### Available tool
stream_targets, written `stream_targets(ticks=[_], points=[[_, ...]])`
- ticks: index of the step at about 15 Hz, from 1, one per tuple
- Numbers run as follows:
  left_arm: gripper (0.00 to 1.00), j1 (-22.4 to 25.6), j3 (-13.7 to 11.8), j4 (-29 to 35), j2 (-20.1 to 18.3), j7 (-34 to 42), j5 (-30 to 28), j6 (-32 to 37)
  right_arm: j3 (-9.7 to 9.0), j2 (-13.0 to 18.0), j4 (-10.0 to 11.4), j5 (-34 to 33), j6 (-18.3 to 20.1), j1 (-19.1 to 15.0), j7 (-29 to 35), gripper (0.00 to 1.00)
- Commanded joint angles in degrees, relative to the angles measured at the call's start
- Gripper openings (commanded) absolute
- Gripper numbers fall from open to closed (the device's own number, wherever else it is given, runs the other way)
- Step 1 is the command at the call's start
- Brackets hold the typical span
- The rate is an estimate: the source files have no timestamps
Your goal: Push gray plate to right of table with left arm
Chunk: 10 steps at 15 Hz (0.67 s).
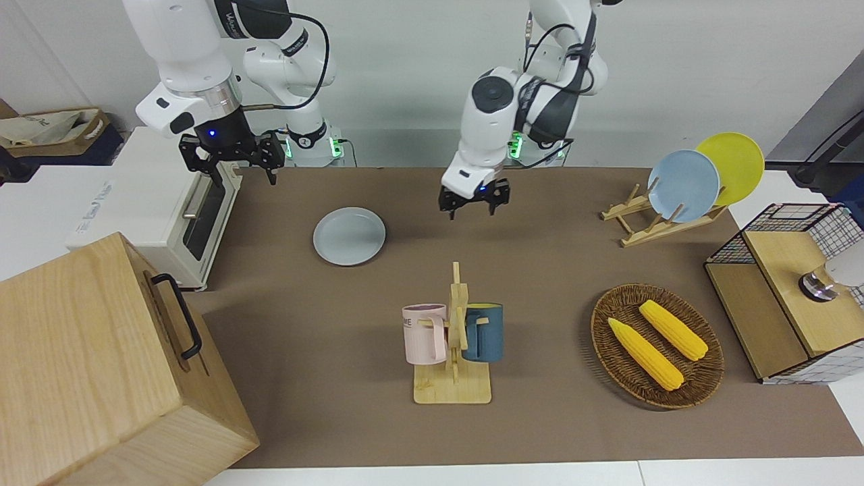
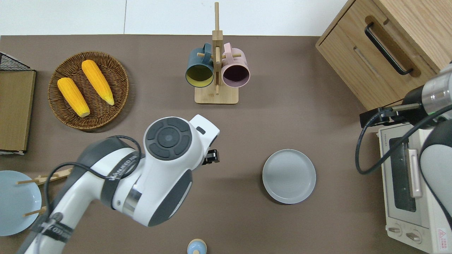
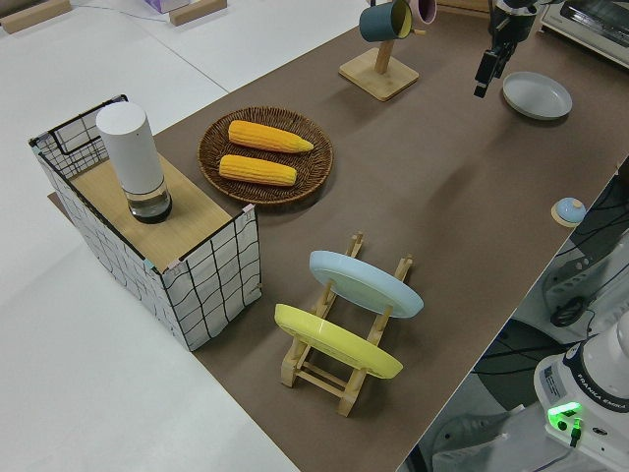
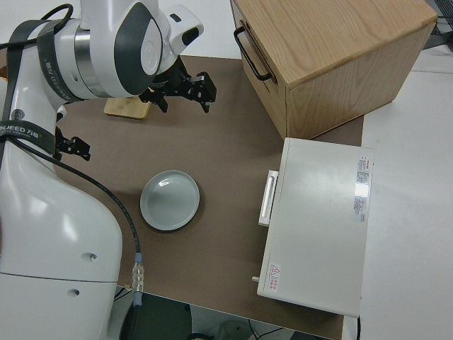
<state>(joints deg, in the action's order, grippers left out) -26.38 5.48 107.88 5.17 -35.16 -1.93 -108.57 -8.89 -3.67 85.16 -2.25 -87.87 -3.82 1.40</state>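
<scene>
Here the left gripper (image 1: pixel 474 200), jaws spread with nothing between them, hangs mid-frame beside the gray plate (image 1: pixel 349 235), the right arm parked, no labels readable.

Left arm (image 1: pixel 499 115) bent down at upper centre of the front view, left gripper (image 1: pixel 473 200) hung fingers apart, right arm parked.

Left gripper (image 2: pixel 211 157): mostly hidden under own wrist housing in overhead view; finger gap unreadable. Sky-blue plate (image 2: pixel 16 203): cut by overhead edge. Toaster oven (image 2: pixel 413 187): partly covered by right arm, cropped. Wooden cabinet (image 1: pixel 101 364): cropped at front view's edge.
</scene>
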Motion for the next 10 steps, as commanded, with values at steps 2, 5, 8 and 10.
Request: stream_targets(ticks=[2, 5, 8, 10], points=[[0.99, 6.15, 0.41, 2.95, -5.25, 9.31, -1.15, 6.17, 0.01, 0.33, -0.08, 0.4, 0.59, -0.04, 0.18, 0.983], [0.99, 10.36, 0.41, 2.95, -7.0, 14.14, -1.06, 8.11, 0.01, 0.33, -0.08, 0.4, 0.59, -0.04, 0.18, 0.983], [0.99, 15.28, 0.06, 2.86, -9.02, 20.72, -0.8, 10.57, 0.01, 0.33, -0.08, 0.4, 0.59, -0.04, 0.27, 0.983], [0.99, 20.91, 0.06, 2.87, -10.96, 27.49, -0.71, 12.77, 0.01, 0.33, -0.08, 0.4, 0.59, -0.04, 0.18, 0.983]])
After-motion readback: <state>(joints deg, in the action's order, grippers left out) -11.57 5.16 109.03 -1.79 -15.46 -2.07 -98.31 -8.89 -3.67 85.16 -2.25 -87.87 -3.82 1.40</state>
